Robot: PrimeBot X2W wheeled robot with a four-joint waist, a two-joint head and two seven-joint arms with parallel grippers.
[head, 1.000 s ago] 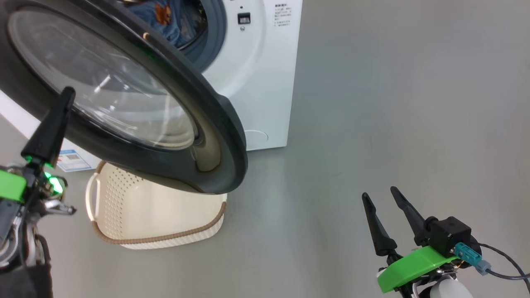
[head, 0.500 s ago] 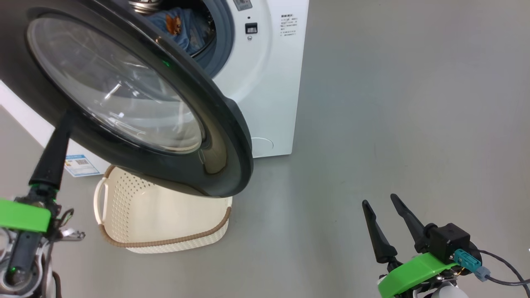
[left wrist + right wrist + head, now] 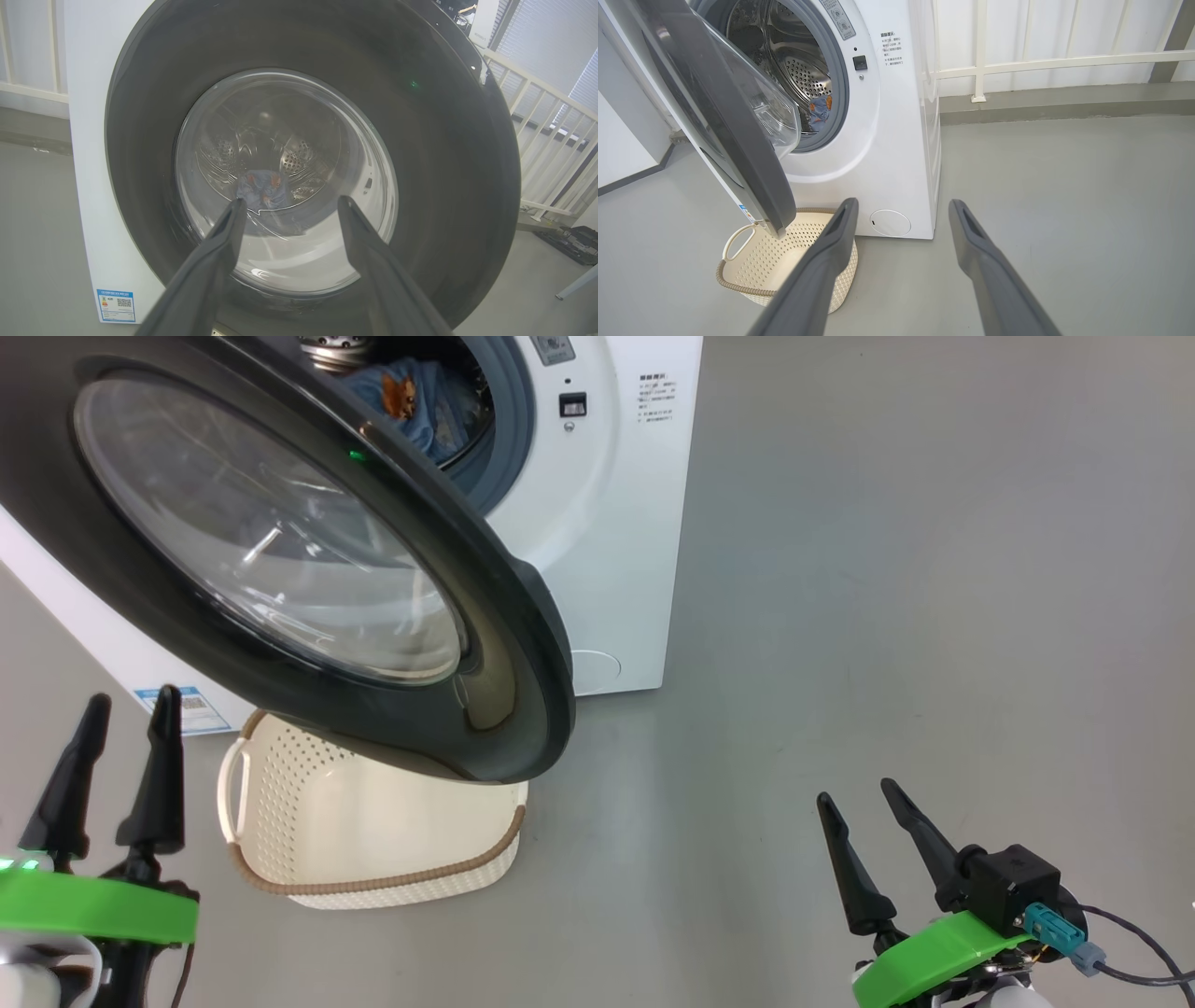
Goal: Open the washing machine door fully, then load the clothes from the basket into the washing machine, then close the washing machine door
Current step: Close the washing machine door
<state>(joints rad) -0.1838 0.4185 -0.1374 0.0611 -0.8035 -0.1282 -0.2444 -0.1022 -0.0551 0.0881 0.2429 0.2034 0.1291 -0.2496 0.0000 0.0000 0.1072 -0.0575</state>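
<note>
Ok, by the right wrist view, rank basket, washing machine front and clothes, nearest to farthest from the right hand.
1. basket, on the floor, lower left.
2. washing machine front panel, behind it.
3. clothes, inside the drum.

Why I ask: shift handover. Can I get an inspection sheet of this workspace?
Surface: grey floor, smooth.
Job's things: door part open, hanging over the basket; blue clothes inside the washer; no clothes seen in the visible part of the basket.
Clutter: nothing seen.
Grippers: left gripper jaws open, holding nothing, pointing at the door glass; right gripper jaws open, holding nothing, over bare floor.
Cables: grey cable plugged in at the right wrist.
Surroundings: white railing behind the washer.
</note>
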